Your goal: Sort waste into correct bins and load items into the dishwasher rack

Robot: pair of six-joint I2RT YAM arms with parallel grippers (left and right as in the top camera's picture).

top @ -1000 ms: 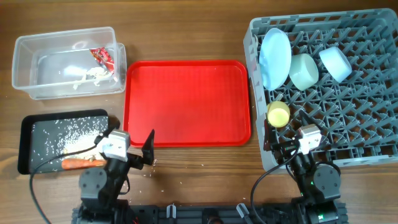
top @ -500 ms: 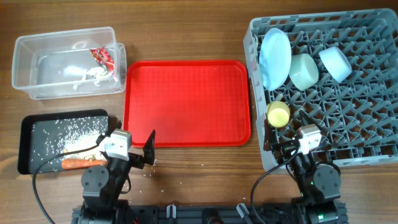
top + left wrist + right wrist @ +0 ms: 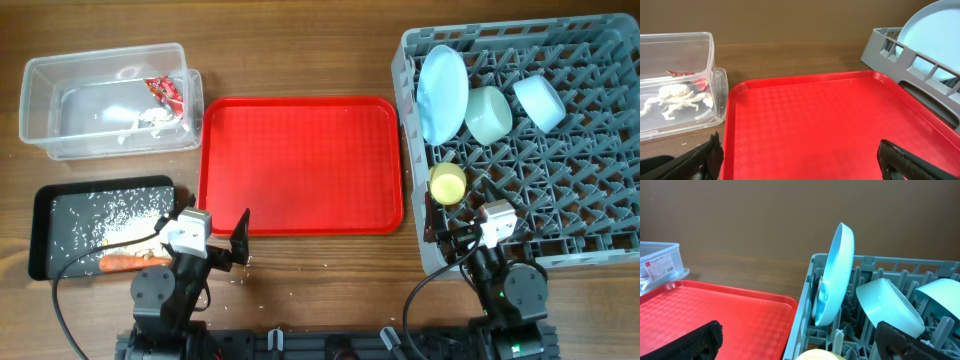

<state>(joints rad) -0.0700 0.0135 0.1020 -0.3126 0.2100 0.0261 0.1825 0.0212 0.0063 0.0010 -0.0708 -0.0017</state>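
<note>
The grey dishwasher rack (image 3: 570, 215) at the right holds an upright pale blue plate (image 3: 443, 95), a mint bowl (image 3: 488, 115), a pale blue bowl (image 3: 540, 102) and a yellow-green cup (image 3: 447, 183). The clear tub (image 3: 60, 90) holds the red-and-white wrapper (image 3: 165, 93) and the white paper scrap (image 3: 145, 122). The black tray (image 3: 45, 235) holds crumbs (image 3: 115, 212) and the orange carrot (image 3: 130, 262). My left gripper (image 3: 800, 150) is open and empty over the red tray's near edge. My right gripper (image 3: 800, 332) is open and empty at the rack's front left corner. The spoon is out of view.
The flat red serving tray (image 3: 300, 165) lies bare in the middle, between the bins and the rack. A few crumbs lie on the wood near the left arm (image 3: 245, 275).
</note>
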